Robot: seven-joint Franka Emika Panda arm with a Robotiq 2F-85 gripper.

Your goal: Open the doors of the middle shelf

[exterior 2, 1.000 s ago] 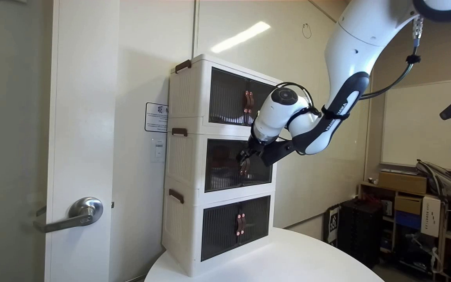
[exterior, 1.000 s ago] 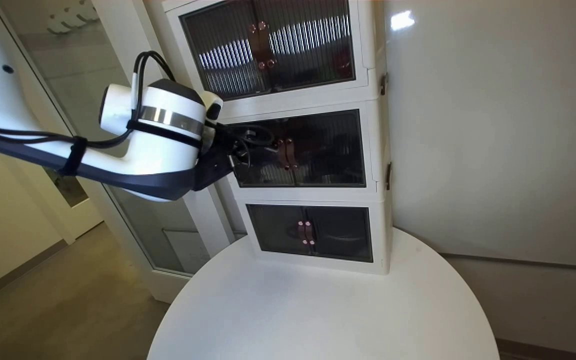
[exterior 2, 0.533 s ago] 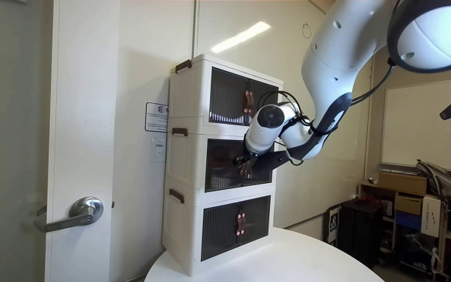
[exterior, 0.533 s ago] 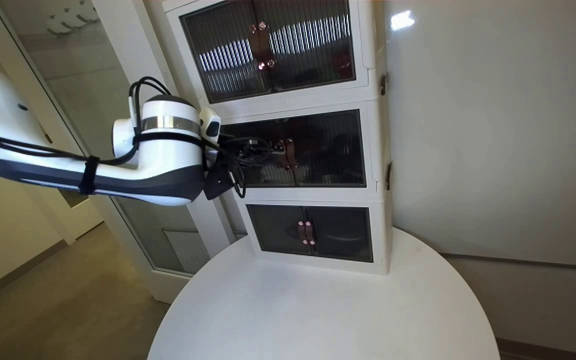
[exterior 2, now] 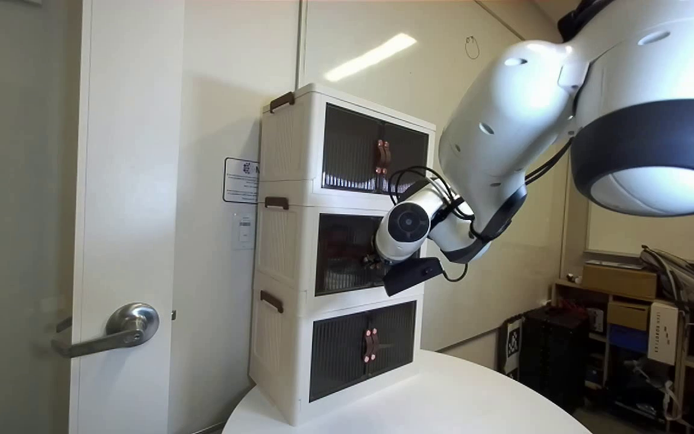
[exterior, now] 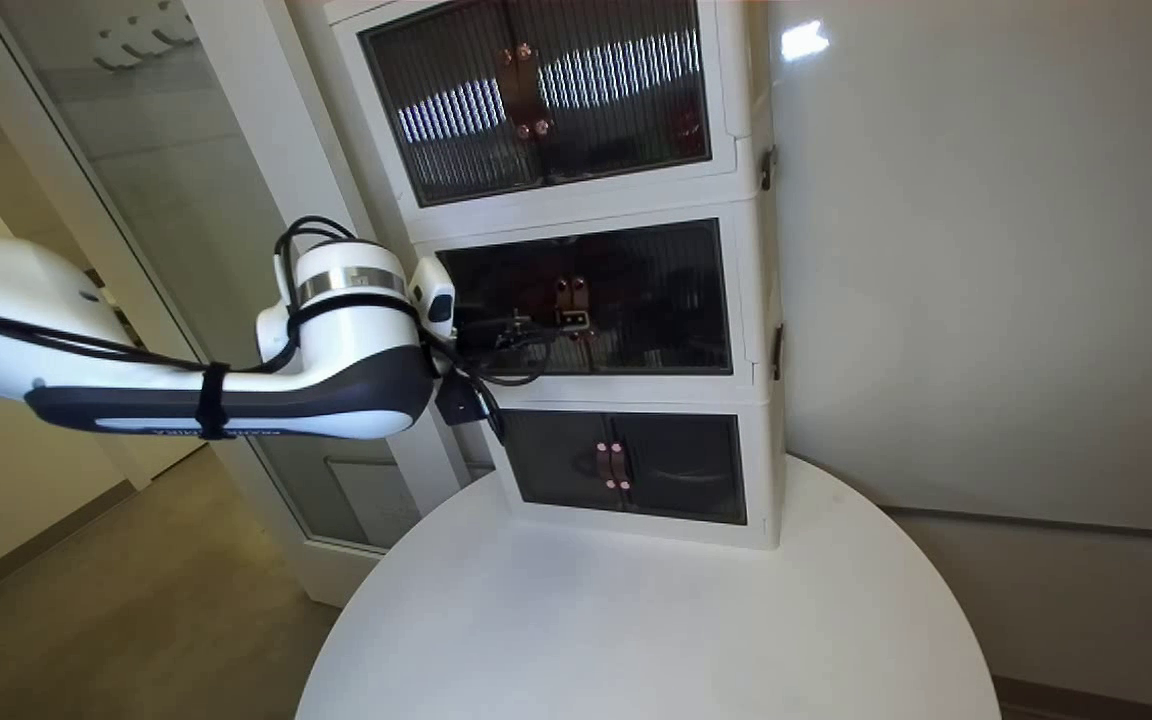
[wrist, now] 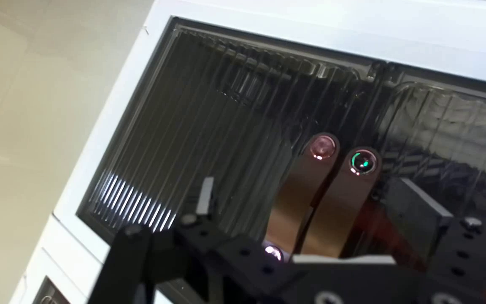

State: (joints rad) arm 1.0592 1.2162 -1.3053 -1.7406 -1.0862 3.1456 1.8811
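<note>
The middle shelf's two dark ribbed doors are shut in both exterior views; its left door also shows in the wrist view. Two brown strap handles with copper-coloured rivets sit side by side at the doors' meeting edge. My gripper is open, with one finger on each side of the handle pair in the wrist view. Its fingers look apart from the straps; I cannot tell how far they reach. The gripper is at handle height in an exterior view, where the arm hides most of the middle handles.
The white shelf stack stands on a round white table. The top shelf's doors and the bottom shelf's doors are shut, each with brown handles. A whiteboard wall is beside the stack. A door with a metal lever stands nearby.
The arm has come down, and the wrist has tilted and lowered in front of the middle shelf. The gripper has shifted slightly down at the handles. The doors have not moved.
</note>
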